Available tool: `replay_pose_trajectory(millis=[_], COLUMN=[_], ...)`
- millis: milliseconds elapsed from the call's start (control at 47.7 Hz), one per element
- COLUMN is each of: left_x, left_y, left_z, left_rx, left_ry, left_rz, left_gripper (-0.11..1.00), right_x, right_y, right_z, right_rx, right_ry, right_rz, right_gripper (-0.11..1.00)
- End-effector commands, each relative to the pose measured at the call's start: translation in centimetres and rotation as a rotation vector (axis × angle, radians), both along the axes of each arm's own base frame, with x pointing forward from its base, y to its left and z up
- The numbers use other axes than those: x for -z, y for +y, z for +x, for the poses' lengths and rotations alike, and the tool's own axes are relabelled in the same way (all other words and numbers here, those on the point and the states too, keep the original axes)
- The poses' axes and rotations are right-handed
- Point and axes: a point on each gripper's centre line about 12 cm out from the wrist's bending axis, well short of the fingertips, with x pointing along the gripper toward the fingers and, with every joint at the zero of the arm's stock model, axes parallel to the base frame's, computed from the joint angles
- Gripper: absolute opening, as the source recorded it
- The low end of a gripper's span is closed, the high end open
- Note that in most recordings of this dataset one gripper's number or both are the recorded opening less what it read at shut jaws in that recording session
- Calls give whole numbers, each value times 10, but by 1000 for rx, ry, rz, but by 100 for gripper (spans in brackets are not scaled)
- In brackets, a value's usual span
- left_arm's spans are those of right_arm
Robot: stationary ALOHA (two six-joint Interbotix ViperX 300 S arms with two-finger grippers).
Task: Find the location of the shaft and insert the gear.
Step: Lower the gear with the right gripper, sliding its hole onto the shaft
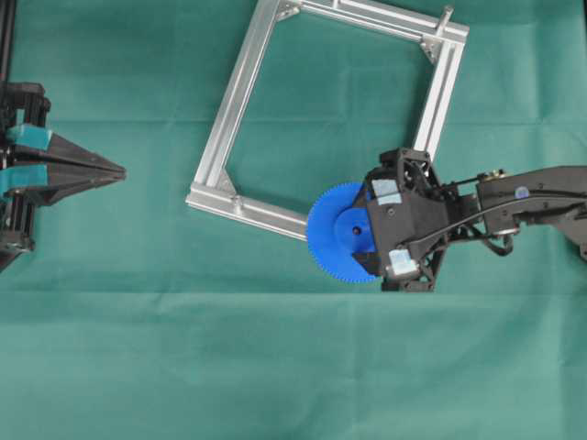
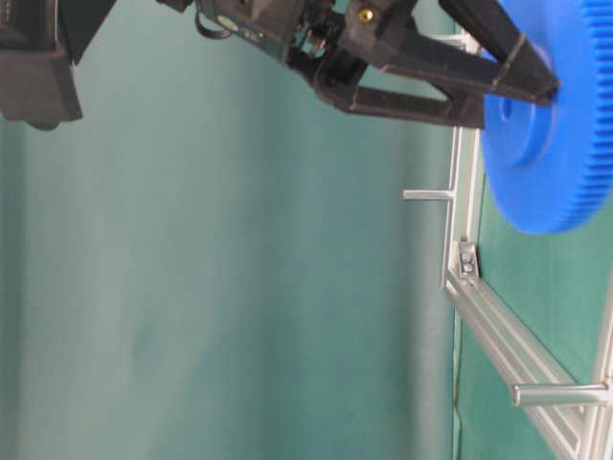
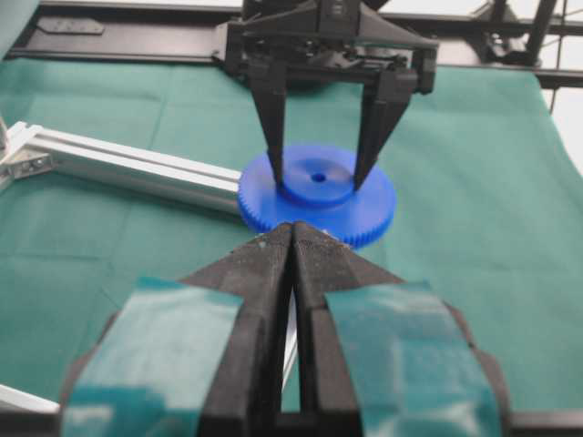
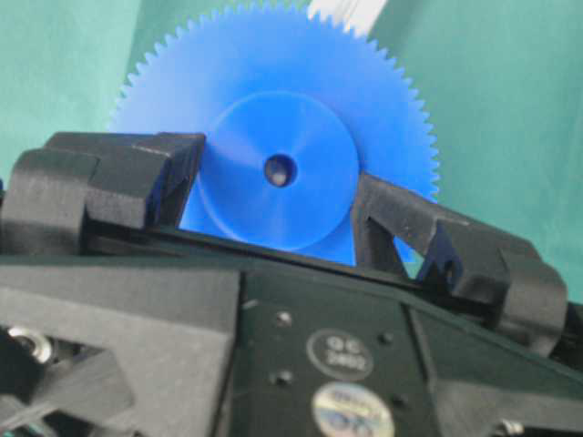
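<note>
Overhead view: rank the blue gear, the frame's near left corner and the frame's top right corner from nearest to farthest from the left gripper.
From the left gripper:
1. Frame's near left corner, just to its right.
2. Gear, right of centre, held by the right gripper.
3. Frame's top right corner, far upper right.

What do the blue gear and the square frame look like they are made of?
The gear: apparently moulded plastic, uniformly bright blue with a soft matte sheen and fine crisp teeth. The frame: probably aluminium extrusion, given its pale silver brushed bars with lengthwise slots and bolted corner brackets.
</note>
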Motion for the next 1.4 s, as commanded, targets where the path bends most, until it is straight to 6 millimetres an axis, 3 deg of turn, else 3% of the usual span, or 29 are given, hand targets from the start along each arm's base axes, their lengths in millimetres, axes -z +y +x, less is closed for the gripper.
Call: replay_pose_trajectory(millis=[0,712,1383], left_x=[-8,-8,-8], left_y=[0,0,0], left_z=[2,2,2], left_rx=[-2,-2,-2], left_ry=[-18,-18,-18], left_rz=[-1,-1,-1], left_gripper=[1,1,1], right_x=[-4,-7,2], right_y=[-7,-5,-5], right_z=[-3,0,2], right_rx=[21,20,19], right_ry=[-10,-53,-45], right_rz=[0,13,18], right_gripper=[68,68,68])
